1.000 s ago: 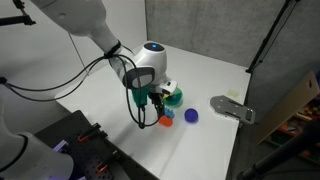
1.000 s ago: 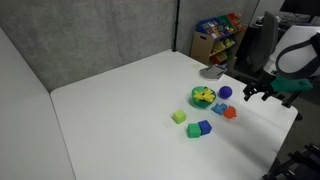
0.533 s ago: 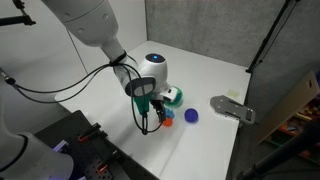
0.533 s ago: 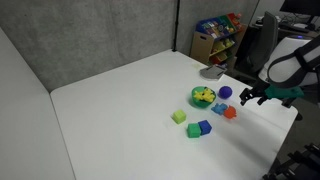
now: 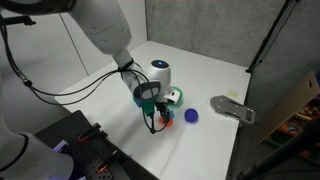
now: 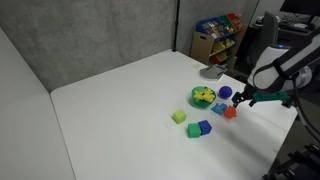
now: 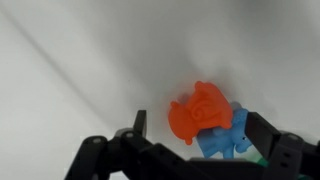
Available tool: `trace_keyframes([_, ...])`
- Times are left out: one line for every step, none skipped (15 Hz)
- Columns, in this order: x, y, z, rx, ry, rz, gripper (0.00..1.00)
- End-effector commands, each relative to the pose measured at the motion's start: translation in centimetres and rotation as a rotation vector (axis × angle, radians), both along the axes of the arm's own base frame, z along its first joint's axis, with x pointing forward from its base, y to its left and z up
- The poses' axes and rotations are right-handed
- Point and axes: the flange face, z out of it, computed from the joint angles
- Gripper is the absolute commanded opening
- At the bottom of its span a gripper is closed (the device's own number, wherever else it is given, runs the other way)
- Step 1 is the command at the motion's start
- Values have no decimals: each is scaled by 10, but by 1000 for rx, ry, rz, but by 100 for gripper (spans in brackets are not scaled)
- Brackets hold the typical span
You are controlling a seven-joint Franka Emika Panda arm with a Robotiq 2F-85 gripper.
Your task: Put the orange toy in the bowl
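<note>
Gripper (image 7: 196, 120) wide open and holding nothing, still well above the orange toy (image 7: 200, 110), with one dark finger (image 7: 138, 125) at 9 o'clock of it and its partner at 3 o'clock in the wrist view; no contact with either pad yet. Orange toy on the white table (image 6: 120, 90), outside the bowl (image 6: 203, 97), near it and at about 4 o'clock from it in an exterior view. Judged to be the reach step: reach still under way, closing not begun, lift and carry all to come. Next calls for lowering further and closing squarely on the orange body alone, given a light blue toy (image 7: 224, 145) pressed against it at 5 o'clock and liable to be pinched along or knocked aside; then a short lift, a carry toward 10 o'clock in that exterior view, and a release above the bowl's rim. Only in the wrist view: the gap to each side of the toy; just a bit of the bowl there. Only in the exterior views: the whole bowl with yellow inside, the dark blue ball (image 6: 225, 92) at 12 o'clock of the toy, a yellow-green block (image 6: 178, 117) and a blue block (image 6: 203, 127) farther off toward 8 o'clock, and a grey metal piece (image 5: 232, 108) at 11 o'clock, well apart.
</note>
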Motion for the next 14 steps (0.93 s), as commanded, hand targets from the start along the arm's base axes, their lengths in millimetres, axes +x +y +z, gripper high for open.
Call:
trace_keyframes([17,1,-19,-27,-6,-2,100])
trace_keyframes([20,3,-24,-26,-3,4,100])
trace_keyframes([23,5,-28,-26,3,9,100])
trace_keyframes([26,7,-32,-24,7,16,100])
trace_keyframes([29,8,-36,-25,9,21,100])
trace_keyframes([32,9,-40,-28,10,27,100])
trace_keyframes([35,11,-45,-32,14,37,100])
trace_keyframes([38,12,-50,-33,20,43,100])
trace_keyframes([40,13,-55,-33,26,48,100])
trace_keyframes([42,14,-61,-34,33,53,100])
trace_keyframes([44,14,-66,-34,40,63,100])
trace_keyframes([45,14,-71,-33,46,65,100])
trace_keyframes([47,14,-75,-30,53,71,100])
trace_keyframes([48,14,-80,-32,57,74,100])
